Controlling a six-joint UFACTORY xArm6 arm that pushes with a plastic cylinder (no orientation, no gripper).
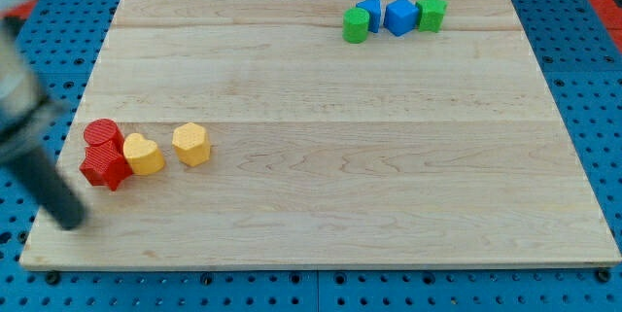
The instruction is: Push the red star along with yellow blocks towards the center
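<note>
The red star (104,167) lies near the board's left edge, just below a red round block (101,134) and touching it. A yellow heart (144,155) sits against the star's right side. A yellow hexagon (191,144) stands a little further right, apart from the heart. My tip (70,219) is at the view's lower left, on the board's left edge, a short way below and left of the red star, not touching it. The dark rod rises from it toward the upper left, blurred.
At the view's top right is a tight group: a green round block (357,24), a blue block (370,11), a blue block (400,17) and a green block (431,13). The wooden board (330,186) lies on a blue perforated table.
</note>
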